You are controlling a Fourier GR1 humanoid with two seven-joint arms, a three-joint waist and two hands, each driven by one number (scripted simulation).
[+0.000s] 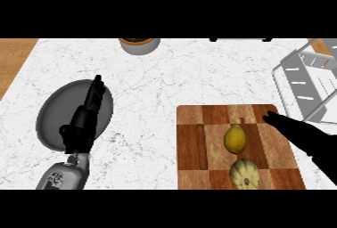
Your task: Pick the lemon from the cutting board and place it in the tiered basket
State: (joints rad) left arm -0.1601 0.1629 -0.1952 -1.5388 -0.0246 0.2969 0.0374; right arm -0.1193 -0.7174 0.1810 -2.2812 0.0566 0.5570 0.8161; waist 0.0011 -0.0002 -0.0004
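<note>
Oval yellow lemon (235, 138) on checkered wooden cutting board (197, 147); right robot hand (299, 133) apparently beside.

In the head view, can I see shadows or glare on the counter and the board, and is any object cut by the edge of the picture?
Head view: light is even, with no glare on the counter; the lemon throws hardly any shadow on the cutting board. The black right hand shows almost no surface detail. The basket, the pale squash and the pot are cut by the edges.
</note>
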